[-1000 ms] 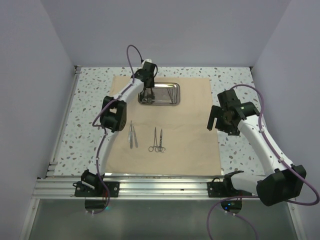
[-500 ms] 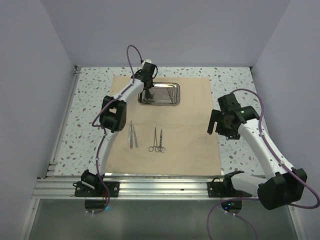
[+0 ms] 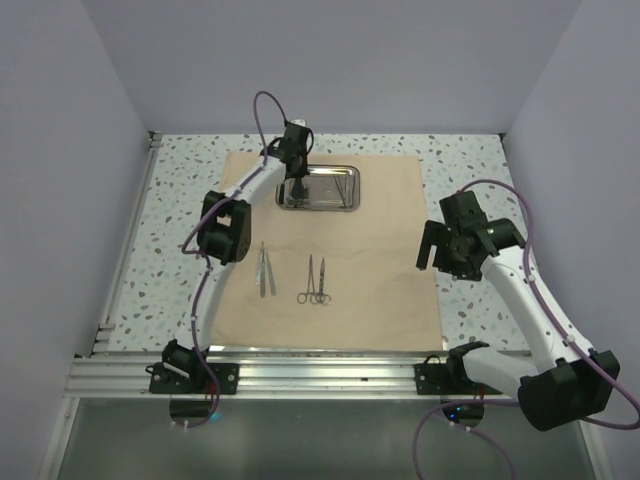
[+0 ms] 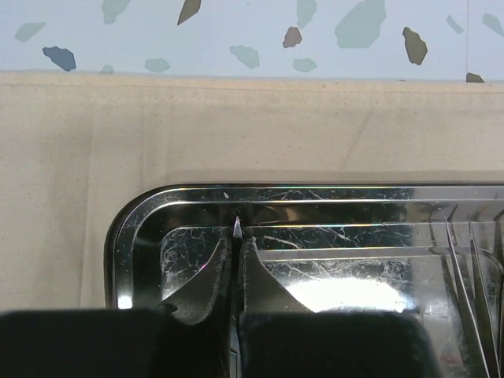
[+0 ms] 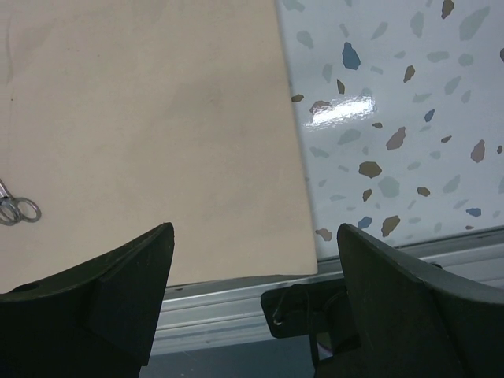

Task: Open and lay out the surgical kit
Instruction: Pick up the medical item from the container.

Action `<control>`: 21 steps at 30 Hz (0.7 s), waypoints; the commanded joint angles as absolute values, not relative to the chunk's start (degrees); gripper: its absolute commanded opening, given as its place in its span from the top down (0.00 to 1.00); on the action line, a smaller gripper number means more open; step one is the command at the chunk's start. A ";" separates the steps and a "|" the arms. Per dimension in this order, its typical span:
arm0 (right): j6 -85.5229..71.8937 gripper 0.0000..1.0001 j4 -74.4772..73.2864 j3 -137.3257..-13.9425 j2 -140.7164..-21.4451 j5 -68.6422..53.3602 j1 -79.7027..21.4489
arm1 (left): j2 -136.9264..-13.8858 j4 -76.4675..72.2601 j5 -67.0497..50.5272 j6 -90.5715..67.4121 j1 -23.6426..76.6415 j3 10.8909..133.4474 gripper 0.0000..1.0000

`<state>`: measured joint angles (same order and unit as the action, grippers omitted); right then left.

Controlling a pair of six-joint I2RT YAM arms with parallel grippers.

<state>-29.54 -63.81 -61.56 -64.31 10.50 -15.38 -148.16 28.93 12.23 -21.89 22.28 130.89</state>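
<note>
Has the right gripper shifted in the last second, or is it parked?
Yes. In the top view the right gripper has slid toward the near edge of the table, along the cloth wrap's right edge.

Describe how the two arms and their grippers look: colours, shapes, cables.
Both the left arm and right arm have white links with bulky black joint housings, and a purple cable loops along each. The left gripper and right gripper have black fingers, broad at the root and tapering toward the tips.
</note>
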 commanded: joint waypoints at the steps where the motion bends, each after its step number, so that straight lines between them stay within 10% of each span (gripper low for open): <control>1: -28.57 0.12 -63.02 -61.35 -62.32 9.49 -15.38 | -142.83 30.58 9.67 -21.45 22.32 131.30 1.00; 12: -28.92 0.12 -61.09 -59.94 -60.21 8.26 -15.47 | -131.67 34.01 10.46 -23.29 22.41 127.19 1.00; 21: -28.04 0.12 -58.89 -58.27 -59.50 7.38 -15.47 | -111.13 34.10 12.92 -31.10 28.20 98.14 1.00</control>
